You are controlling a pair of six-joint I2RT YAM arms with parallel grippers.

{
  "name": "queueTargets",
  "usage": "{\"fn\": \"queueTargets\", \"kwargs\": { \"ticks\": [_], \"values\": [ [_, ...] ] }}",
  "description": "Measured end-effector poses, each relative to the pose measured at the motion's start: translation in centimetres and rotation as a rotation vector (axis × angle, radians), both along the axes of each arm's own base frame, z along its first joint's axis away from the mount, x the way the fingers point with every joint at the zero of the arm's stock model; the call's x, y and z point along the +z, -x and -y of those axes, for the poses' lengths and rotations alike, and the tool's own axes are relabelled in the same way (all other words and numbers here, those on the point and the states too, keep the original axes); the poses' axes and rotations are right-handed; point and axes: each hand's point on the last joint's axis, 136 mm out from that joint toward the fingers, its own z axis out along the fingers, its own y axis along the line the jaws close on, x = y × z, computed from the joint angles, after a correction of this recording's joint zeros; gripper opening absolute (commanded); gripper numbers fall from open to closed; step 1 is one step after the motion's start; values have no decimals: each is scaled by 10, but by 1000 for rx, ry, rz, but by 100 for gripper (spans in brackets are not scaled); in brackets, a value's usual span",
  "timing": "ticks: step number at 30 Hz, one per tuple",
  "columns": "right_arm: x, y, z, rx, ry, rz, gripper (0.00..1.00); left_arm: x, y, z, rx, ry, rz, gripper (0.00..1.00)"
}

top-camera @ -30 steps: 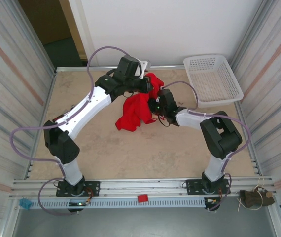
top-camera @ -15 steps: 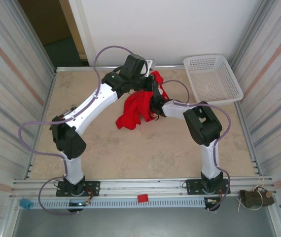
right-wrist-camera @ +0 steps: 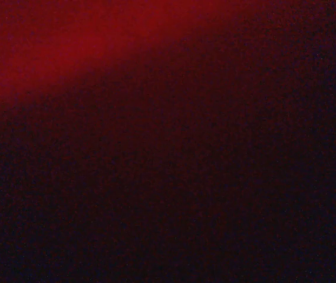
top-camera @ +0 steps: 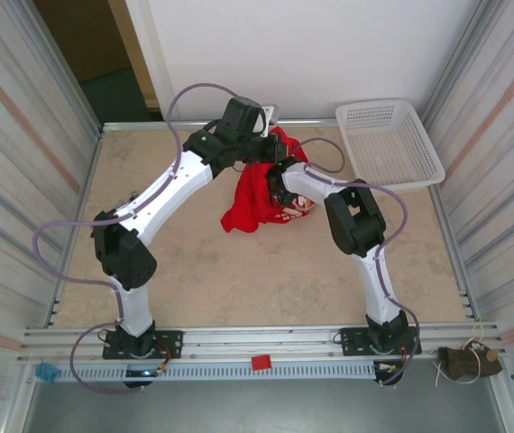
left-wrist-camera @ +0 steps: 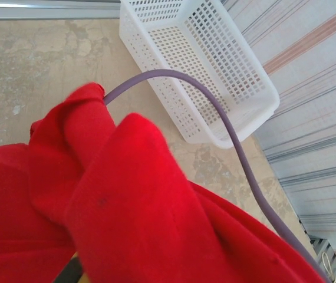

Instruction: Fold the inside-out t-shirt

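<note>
- The shirt (top-camera: 255, 197) is a crumpled red heap on the far half of the table (top-camera: 194, 271), wedged between the two grippers. Nowhere near flat or folded.
- The left gripper (top-camera: 269, 152) sits at the heap's far top edge, clamped tight. Cloth is bunched right up at it, so it looks like it's pinching the shirt.
- The right gripper (top-camera: 280, 184) is shoved into the heap from the right. Can't tell if its fingers are spread or closed, since cloth covers them.
- The table is a beige, marbled-looking top. Up close in the left wrist view (left-wrist-camera: 26, 71) it's pretty blotchy and scuffed.
- A white basket (top-camera: 365, 110) sits in the far right corner, apart from the shirt.
- Room-wise, there are striped walls on both sides and a plain white wall (top-camera: 329, 54) at the back. A slotted rail (top-camera: 257, 338) runs along the near edge.
- The top view gives the whole layout, plus a bit of pale print on the shirt near the right gripper.
- In the left wrist view, fat red folds (left-wrist-camera: 127, 212) sit right against the lens and hide the fingers. A purple cable (left-wrist-camera: 233, 141) arcs over the cloth and past the basket (left-wrist-camera: 156, 56), whose mesh walls are easy to read here.
- The right wrist view is a dark red blur of cloth (right-wrist-camera: 85, 47), brighter at top left.
</note>
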Motion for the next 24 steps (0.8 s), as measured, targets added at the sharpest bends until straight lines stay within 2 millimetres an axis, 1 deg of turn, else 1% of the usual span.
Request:
{"fn": "queueTargets", "kwargs": {
  "ticks": [1,4,6,7,8,14,16,18,19,21,22,24],
  "values": [
    [0,1,2,-10,-6,-6,68,0,1,1,-2,1,-1,0],
    [-3,3,12,-44,-27,-29,46,1,3,3,-7,8,-7,0],
    [-5,4,19,-60,-35,-42,18,1,4,4,-7,11,-11,0],
    [-7,5,21,-63,-36,-49,8,1,4,4,-7,12,-11,0],
    [-8,6,24,-67,-39,-53,0,0,5,5,-8,11,-13,0],
    [-7,4,23,-39,-138,-17,0,-4,7,3,-3,9,-24,0],
    [-5,6,22,2,-175,3,0,-8,5,-2,14,11,-36,0],
    [-2,13,19,62,-210,10,0,-14,-1,-10,43,17,-54,0],
    [-1,20,16,101,-231,7,0,-17,-6,-18,68,21,-66,0],
    [10,34,6,188,-275,3,0,-24,-23,-38,122,34,-83,0],
    [19,40,0,236,-302,7,0,-27,-33,-50,158,38,-91,0],
    [48,52,-11,333,-355,33,0,-31,-55,-83,241,47,-103,0]
  ]
}}
